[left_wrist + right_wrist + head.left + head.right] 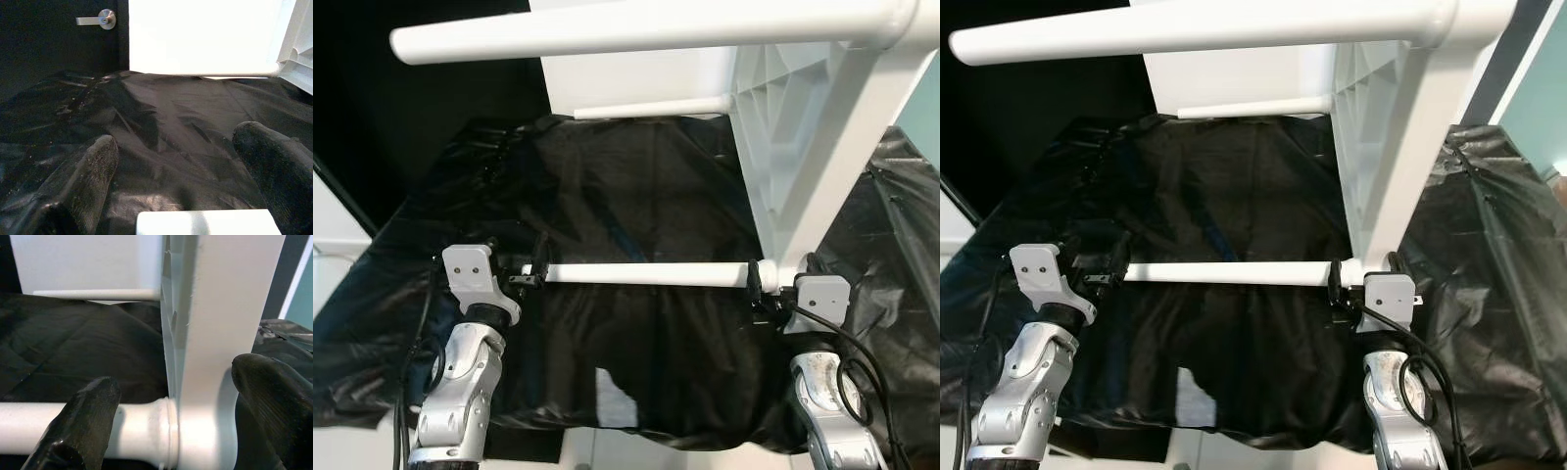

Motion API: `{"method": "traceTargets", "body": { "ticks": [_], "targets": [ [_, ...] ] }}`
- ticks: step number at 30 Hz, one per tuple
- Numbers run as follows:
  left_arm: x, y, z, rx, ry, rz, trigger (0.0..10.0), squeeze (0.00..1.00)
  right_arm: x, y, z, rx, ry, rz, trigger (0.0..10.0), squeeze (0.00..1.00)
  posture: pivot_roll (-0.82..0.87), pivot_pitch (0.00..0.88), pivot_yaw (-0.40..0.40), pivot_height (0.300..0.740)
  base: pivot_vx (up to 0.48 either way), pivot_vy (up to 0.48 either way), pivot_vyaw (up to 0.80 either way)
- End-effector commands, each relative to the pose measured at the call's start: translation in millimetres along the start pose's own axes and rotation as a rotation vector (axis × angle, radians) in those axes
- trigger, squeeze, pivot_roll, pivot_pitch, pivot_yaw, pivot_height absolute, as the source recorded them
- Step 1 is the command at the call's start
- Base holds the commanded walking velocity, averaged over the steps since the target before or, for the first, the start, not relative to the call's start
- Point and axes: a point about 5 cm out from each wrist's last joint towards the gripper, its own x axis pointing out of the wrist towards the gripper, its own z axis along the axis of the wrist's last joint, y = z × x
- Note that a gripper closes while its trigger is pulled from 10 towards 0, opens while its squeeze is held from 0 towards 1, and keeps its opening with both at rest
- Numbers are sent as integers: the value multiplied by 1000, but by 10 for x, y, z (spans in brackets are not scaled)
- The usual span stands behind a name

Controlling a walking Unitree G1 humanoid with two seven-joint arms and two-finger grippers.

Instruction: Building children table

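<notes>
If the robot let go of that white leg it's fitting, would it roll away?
Probably not far: the white leg looks seated in the tabletop's corner socket. Loose, its smooth round shape would likely roll, though the crumpled black sheet might slow it. It looks stiff, likely light plastic.

silver jointed left arm (460, 392), right arm (832, 411), grey wrist plates with screws, looped black cables

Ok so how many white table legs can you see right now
3. One leg runs across the top nearest the camera, one leg sticks out further back by the white wall, and one leg lies low between the two grippers. A fourth may be hidden.
</notes>
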Motion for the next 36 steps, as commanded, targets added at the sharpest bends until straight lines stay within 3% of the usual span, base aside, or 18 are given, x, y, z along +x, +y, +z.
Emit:
{"method": "traceTargets", "body": {
  "ticks": [1, 8, 21, 26, 36],
  "targets": [
    [-13, -32, -14, -17, 13, -40, 10000, 0, -15, 1, -3, -1, 0, -3, 10000, 0, -12, 49, 25, 740, 0, 442, 0],
    [-17, -38, 6, -18, 14, -44, 10000, 0, -36, 2, -8, -6, 3, -7, 10000, 0, -13, 52, 29, 740, 0, 446, 0],
    [-38, -203, 144, 184, -28, -209, 10000, 0, -68, -53, -70, 0, 36, -59, 10000, 0, -9, 45, 35, 740, 0, 0, 0],
    [-53, -186, 90, 152, 2, -202, 10000, 0, -28, -47, -60, 7, 28, -53, 10000, 0, -5, 35, 30, 740, 0, 0, 0],
    [-19, -261, 81, 181, -13, -258, 10000, 0, -27, -174, -97, -15, 44, -124, 10000, 0, -22, 20, 43, 740, 0, -76, 0]
  ]
}}
